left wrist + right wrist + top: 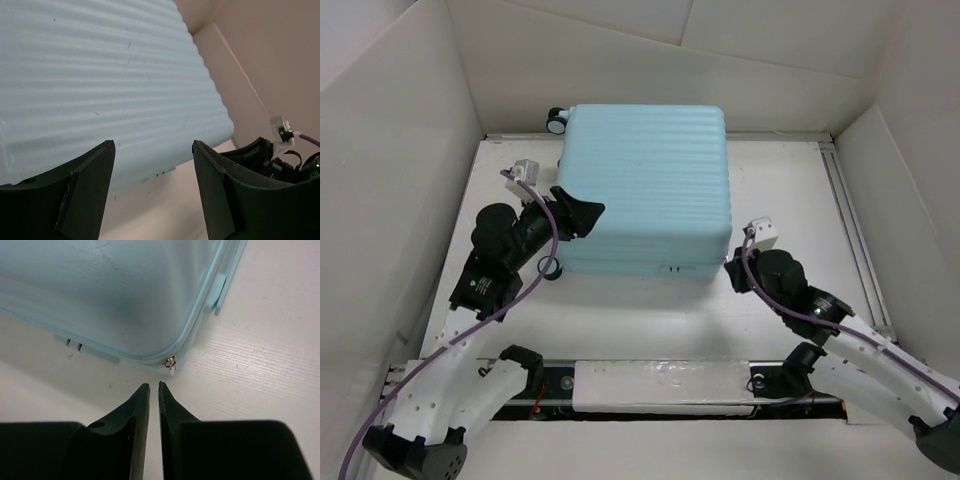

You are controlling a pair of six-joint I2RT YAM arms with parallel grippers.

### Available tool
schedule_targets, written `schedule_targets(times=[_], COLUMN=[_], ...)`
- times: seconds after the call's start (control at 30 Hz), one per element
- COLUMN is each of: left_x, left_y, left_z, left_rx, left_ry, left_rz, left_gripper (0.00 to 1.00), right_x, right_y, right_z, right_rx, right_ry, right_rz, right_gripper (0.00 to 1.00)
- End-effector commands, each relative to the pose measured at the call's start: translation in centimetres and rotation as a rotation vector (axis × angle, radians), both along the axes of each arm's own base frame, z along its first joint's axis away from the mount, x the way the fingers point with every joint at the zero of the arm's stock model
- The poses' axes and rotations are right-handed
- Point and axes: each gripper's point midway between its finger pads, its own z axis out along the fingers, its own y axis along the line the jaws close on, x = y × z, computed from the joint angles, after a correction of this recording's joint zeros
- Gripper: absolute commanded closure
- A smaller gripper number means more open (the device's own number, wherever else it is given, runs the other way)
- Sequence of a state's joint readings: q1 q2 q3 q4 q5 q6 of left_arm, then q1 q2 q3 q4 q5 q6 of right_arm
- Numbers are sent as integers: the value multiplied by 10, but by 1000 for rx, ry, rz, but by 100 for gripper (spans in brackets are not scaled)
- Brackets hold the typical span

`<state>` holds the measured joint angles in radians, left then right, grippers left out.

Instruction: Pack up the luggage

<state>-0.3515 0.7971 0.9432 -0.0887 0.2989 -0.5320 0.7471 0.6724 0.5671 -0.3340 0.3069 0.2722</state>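
Here's the luggage (645,185), lying flat and closed on the table (650,330), toward the far wall and about midway between the two arms, ribbed aqua shell facing up. The wheels (557,120) sit along its left edge, so I read the bottom end as pointing left and the top end right. That puts its long axis across the table, though from above it looks almost square. The left gripper (578,215) is at the case's left side with its jaws spread wide and nothing between them; whether a finger touches the shell I can't tell. Over on the right, the right gripper (154,385) sits low at the near right corner, fingers pinched to a thin slit and empty, pointing straight at the little metal zipper pull (171,365) just ahead of them. Now, handling: this looks like a stiff hard shell, smooth and likely slippery, and far too broad for either gripper to span. I'd guess it slides on the table when pushed rather than flexing. How heavy it is, nobody can say from here. The pull tab looks like the sensible place to take hold. It's small and loose, so a narrow, well-aimed pinch is needed, with the other arm steadying the shell.
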Motion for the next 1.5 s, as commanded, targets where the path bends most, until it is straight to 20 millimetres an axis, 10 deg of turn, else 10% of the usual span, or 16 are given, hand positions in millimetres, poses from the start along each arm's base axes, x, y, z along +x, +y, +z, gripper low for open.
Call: schedule_targets(times=[0.0, 0.17, 0.33, 0.37, 0.6, 0.7, 0.87, 1.47], left_x=[5, 34, 60, 48, -23, -68, -96, -42], left_y=[3, -2, 16, -18, -91, -139, -145, -154], left_z=[-6, 32, 19, 19, 73, -8, -129, -205], left_rx=[10, 31, 136, 174, 121, 149, 221, -17], left_ry=[-36, -49, -19, -40, -90, -35, 108, 242], left_rz=[20, 44, 175, 120, 107, 62, 118, 134], left_gripper=[41, 41, 40, 39, 37, 40, 41, 34], right_x=[11, 19, 26, 30, 39, 42, 42, 47], right_y=[11, 13, 2, 2, 2, 2, 5, 19], right_z=[-14, -31, -28, -23, -16, -17, -14, -16], right_rx=[-29, -39, -38, -27, -29, -18, 14, 84], right_ry=[-4, -29, -60, -79, -125, -138, -146, -179], right_rz=[25, 16, -28, -30, -8, 33, 68, 136], right_gripper=[81, 69, 61, 61, 59, 59, 61, 69])
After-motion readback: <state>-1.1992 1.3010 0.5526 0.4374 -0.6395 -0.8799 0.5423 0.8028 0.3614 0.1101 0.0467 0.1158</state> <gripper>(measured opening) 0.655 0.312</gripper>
